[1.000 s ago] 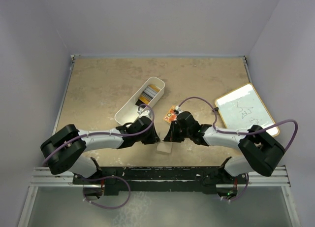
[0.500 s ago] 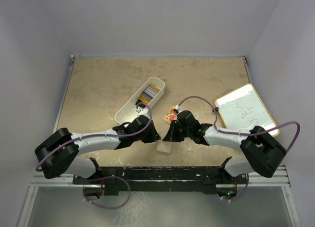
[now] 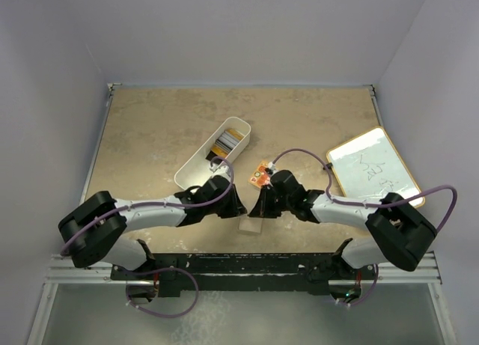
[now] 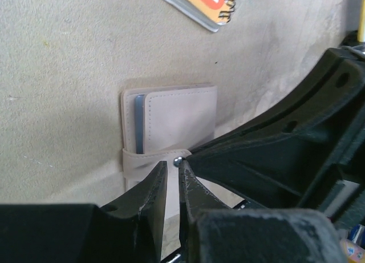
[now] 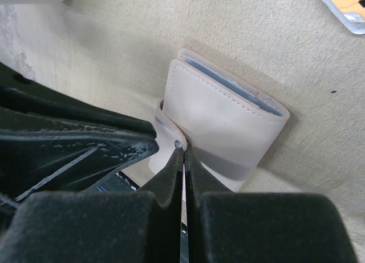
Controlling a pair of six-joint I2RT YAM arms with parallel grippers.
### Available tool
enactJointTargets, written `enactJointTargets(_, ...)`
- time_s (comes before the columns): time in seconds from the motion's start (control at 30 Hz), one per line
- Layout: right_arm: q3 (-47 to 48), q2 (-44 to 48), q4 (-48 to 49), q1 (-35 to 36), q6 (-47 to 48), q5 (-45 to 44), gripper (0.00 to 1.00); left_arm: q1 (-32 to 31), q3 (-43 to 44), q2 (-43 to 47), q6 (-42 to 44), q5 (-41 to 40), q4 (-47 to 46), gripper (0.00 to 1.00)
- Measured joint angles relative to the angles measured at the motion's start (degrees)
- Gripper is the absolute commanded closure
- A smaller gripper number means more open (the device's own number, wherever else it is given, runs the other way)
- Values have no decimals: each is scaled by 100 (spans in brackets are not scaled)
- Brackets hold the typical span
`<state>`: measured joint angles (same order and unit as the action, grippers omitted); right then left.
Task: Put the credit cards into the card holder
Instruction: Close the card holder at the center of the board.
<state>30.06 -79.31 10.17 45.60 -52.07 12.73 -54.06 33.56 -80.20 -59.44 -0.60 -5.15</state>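
Card holder (image 4: 179, 117) lying folded, blue card (image 4: 138, 123) edge peeking out, right gripper (image 5: 181, 152) closed tight, pinching flap edge, touching snap (image 5: 178, 144), left gripper (image 4: 172, 169) barely parted, hold unclear.

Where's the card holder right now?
In the top view, the card holder lies centrally by the table's near edge, where the left gripper and right gripper meet.

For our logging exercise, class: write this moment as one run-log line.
card holder: folded, blue card edge showing | left hand: nearly closed at snap tab | right hand: shut, tip at snap
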Motion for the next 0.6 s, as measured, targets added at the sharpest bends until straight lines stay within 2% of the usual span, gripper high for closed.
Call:
enactJointTargets(0.17, -48, 7, 37, 0, -20, -4, 100, 0, 11, -299, 2, 85, -13, 90)
enactJointTargets(0.6, -44, -61, 9, 0, 7, -24, 100, 2, 179, -420, 55, 192, 37, 91)
